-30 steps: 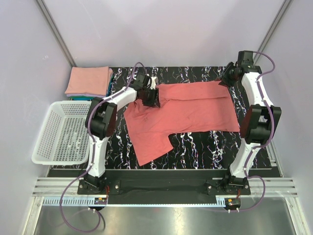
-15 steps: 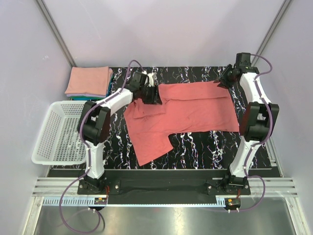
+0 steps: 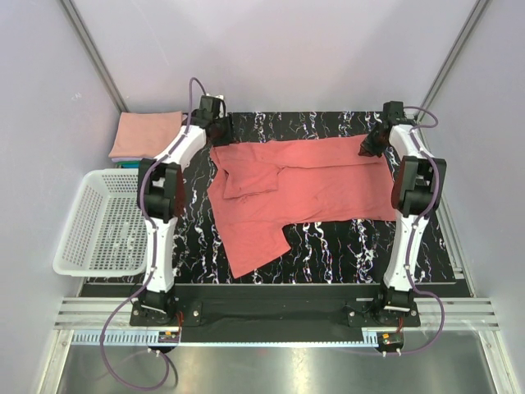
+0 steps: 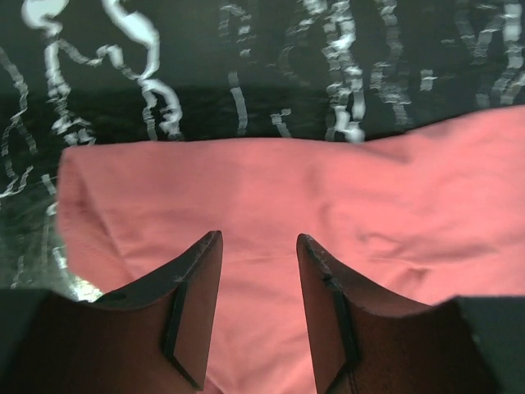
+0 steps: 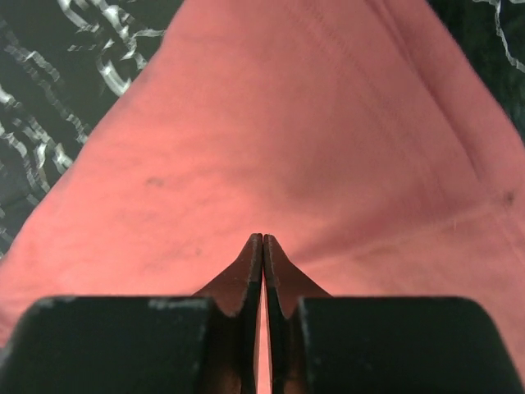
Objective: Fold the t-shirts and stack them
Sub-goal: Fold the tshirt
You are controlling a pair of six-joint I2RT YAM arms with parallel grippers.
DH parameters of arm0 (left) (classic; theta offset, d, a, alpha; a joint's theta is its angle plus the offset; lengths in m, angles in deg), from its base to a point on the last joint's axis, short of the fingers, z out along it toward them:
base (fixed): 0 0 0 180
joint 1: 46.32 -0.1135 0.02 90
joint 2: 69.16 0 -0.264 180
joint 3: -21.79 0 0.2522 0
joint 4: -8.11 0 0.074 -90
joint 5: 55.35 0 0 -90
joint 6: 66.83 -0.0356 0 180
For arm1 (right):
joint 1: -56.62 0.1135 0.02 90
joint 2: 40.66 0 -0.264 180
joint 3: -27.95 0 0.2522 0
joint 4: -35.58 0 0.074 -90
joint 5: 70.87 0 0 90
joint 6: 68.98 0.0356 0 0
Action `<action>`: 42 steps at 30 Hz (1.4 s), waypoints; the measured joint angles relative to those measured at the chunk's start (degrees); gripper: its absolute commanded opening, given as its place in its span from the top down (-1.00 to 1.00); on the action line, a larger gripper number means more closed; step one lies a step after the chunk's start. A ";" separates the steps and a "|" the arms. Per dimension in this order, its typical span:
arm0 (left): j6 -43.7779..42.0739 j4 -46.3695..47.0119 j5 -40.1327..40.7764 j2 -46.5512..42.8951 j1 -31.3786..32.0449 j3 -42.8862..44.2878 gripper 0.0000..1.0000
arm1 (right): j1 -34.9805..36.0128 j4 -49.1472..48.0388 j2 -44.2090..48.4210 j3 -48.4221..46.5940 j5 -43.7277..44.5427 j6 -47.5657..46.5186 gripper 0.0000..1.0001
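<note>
A coral-red t-shirt (image 3: 312, 185) lies spread across the black marbled table (image 3: 344, 246), its left sleeve folded in over the body. My left gripper (image 3: 220, 130) hovers open at the shirt's far left corner; in the left wrist view its fingers (image 4: 205, 271) stand apart over the cloth (image 4: 369, 189) with nothing between them. My right gripper (image 3: 367, 146) is at the far right corner. In the right wrist view it (image 5: 262, 238) is shut, with nothing in it, just above the shirt (image 5: 287, 123). A folded salmon-pink t-shirt (image 3: 146, 134) tops a teal one (image 3: 131, 163) at the back left.
A white mesh basket (image 3: 70, 238) sits off the table's left edge, just in front of the folded stack. Light walls close in the back and both sides. Both arm bases stand at the near edge.
My left gripper has let the sleeve go and swung back and left to the shirt's far corner. The right gripper has come down shut over the far right corner.
</note>
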 measured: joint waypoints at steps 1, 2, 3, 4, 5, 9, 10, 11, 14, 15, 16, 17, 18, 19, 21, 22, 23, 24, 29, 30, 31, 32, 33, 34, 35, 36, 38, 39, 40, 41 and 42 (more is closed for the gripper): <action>-0.07 -0.37 0.92 0.46 -0.13 0.00 0.07 | -0.09 0.04 -1.40 -1.14 0.17 0.13 0.87; -0.04 -0.74 1.62 1.11 -0.15 0.00 0.07 | -0.24 0.20 -2.73 -2.54 0.35 0.28 0.88; -0.02 -0.87 2.05 1.53 -0.13 0.00 0.07 | -0.50 0.37 -4.09 -3.87 0.52 0.42 0.87; 0.04 -1.31 2.47 2.29 -0.13 0.28 0.07 | -0.81 0.79 -5.25 -5.46 0.61 0.70 0.88; 0.24 -2.01 2.84 3.28 -0.13 0.87 0.07 | -1.18 0.83 -6.27 -6.80 0.74 0.96 0.88; 0.74 -3.72 4.20 7.58 -0.09 4.55 0.06 | -3.08 0.76 -8.76 -9.90 0.68 2.34 0.88; 0.96 -3.98 4.61 8.57 -0.13 5.35 0.06 | -3.43 0.72 -9.31 -10.54 0.46 2.73 0.88; 1.18 -4.17 4.98 9.31 -0.20 6.01 0.06 | -3.87 0.79 -9.90 -11.39 0.22 3.10 0.90; 1.99 -4.33 5.40 10.47 -0.57 8.31 0.06 | -4.70 0.85 -12.48 -14.40 -0.31 4.44 0.92; 2.21 -4.44 5.42 10.84 -0.72 9.05 0.06 | -4.79 0.83 -13.14 -15.13 -0.81 5.09 0.92; 2.56 -4.59 5.44 11.43 -0.92 10.12 0.06 | -4.81 0.85 -13.60 -15.98 -1.05 5.68 0.94; 2.80 -4.61 5.44 11.98 -1.11 11.08 0.05 | -4.81 0.90 -14.05 -16.68 -1.25 6.27 0.93; 2.89 -4.66 5.46 12.50 -1.33 11.89 0.05 | -4.81 0.90 -14.47 -17.29 -1.31 6.88 0.94; 2.99 -4.68 5.44 13.00 -1.49 12.39 0.04 | -4.83 0.90 -14.84 -17.79 -1.46 7.56 0.94; 3.15 -4.26 5.14 13.62 -1.64 12.70 0.03 | -5.11 0.79 -15.50 -18.67 -1.90 9.09 0.95; 3.43 -3.78 4.83 13.70 -1.73 12.72 0.03 | -5.20 0.79 -15.87 -19.10 -2.21 9.97 0.95; 3.67 -3.15 4.46 13.75 -1.84 12.72 0.03 | -5.33 0.74 -16.26 -19.71 -2.47 10.84 0.96; 4.00 -2.58 4.04 13.92 -1.95 12.72 0.03 | -5.44 0.63 -16.79 -20.28 -2.73 11.72 0.96; 4.94 -1.22 3.23 15.96 -2.08 15.45 0.03 | -5.99 -0.85 -18.23 -22.10 -3.52 15.56 1.00; 5.03 -1.16 3.23 16.11 -2.12 15.72 0.03 | -6.05 -1.01 -18.25 -22.05 -3.28 16.20 1.00; 5.16 -1.07 3.28 16.13 -2.23 15.74 0.03 | -6.05 -1.40 -18.25 -21.81 -3.06 16.85 1.00; 5.20 -0.94 3.32 16.17 -2.25 15.74 0.03 | -6.05 -2.23 -18.21 -21.31 -2.89 17.55 1.00; 5.31 -0.74 3.43 16.20 -2.25 15.74 0.03 | -6.08 -3.30 -18.03 -20.68 -2.80 18.23 1.00; 5.38 -0.63 3.50 16.20 -2.25 15.74 0.03 | -6.08 -4.22 -17.79 -19.96 -2.62 18.78 1.00; 5.42 -0.59 3.54 16.20 -2.29 15.76 0.03 | -6.08 -4.81 -17.57 -19.41 -2.56 19.17 0.97; 5.46 -0.59 3.54 16.20 -2.32 15.76 0.03 | -6.08 -5.25 -17.44 -19.04 -2.47 19.47 0.92; 5.57 -0.55 3.48 16.20 -2.36 15.76 0.00 | -6.08 -5.57 -17.38 -18.93 -2.34 19.98 0.68; 5.64 -0.46 3.21 16.20 -2.40 15.76 -0.05 | -6.08 -5.77 -17.38 -18.93 -2.36 20.06 0.61; 5.73 -0.37 2.99 16.17 -2.45 15.76 -0.08 | -6.10 -6.12 -17.38 -18.97 -2.67 20.00 0.55; 5.88 -0.31 2.40 16.02 -2.49 15.76 -0.12 | -6.10 -6.27 -17.38 -19.15 -2.86 19.76 0.39; 5.95 -0.28 1.84 15.69 -2.54 15.72 -0.13 | -6.10 -6.34 -17.35 -19.17 -2.89 19.63 0.31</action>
